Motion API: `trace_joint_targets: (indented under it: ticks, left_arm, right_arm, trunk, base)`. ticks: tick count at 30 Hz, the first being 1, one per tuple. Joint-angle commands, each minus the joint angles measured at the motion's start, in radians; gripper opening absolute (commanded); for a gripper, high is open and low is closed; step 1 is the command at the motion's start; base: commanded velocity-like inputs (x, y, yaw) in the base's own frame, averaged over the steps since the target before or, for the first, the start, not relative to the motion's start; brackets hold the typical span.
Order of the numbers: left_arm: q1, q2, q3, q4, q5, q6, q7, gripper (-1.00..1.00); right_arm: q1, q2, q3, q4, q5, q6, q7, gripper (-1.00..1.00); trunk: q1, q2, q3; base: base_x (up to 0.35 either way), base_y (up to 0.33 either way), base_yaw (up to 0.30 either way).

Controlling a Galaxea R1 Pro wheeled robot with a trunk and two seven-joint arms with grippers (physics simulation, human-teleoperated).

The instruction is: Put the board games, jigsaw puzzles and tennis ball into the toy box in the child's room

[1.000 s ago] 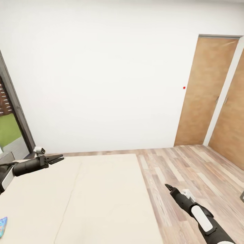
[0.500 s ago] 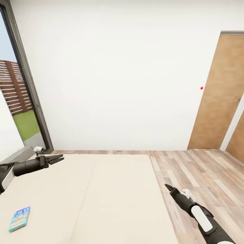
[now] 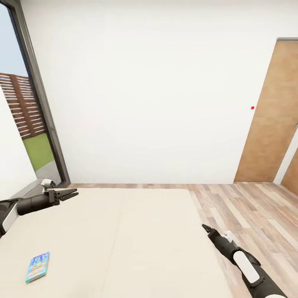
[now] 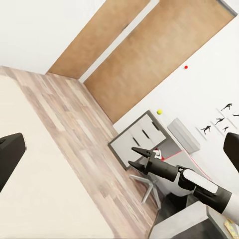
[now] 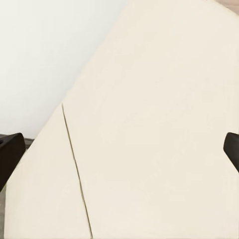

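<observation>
- We see a wooden door (image 3: pixel 271 120) at the right of the white wall (image 3: pixel 145 91).
- We see a small red dot (image 3: pixel 252 107) just beside its frame.
- We see wood-plank floor (image 3: pixel 248 211) below.
- We see a tall dark-framed window (image 3: pixel 31 107) at the left.

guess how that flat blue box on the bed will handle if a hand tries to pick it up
The small flat blue box lies flush on the beige mattress, so its thin edges probably offer little to grip. It looks stiff and light, likely cardboard. On the soft surface it may press in or slide rather than tip; rolling seems unlikely.
</observation>
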Motion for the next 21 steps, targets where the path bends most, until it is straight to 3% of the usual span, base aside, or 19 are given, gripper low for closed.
trace_joint_targets:
  ticks: [1,21]
  left_arm:
    - [0.0,0.0,0.0,0.0,0.002,0.011,-0.003,1.0]
    - [0.0,0.002,0.001,0.0,0.002,0.011,-0.003,1.0]
  right_arm:
    - [0.0,0.0,-0.004,0.0,-0.005,0.006,0.002,1.0]
    - [0.0,0.0,-0.004,0.0,-0.005,0.003,0.002,1.0]
  trunk:
    - [0.0,-0.001,0.0]
    - [0.0,-0.001,0.0]
  base:
    - [0.0,0.281,0.0]
    - [0.0,0.282,0.0]
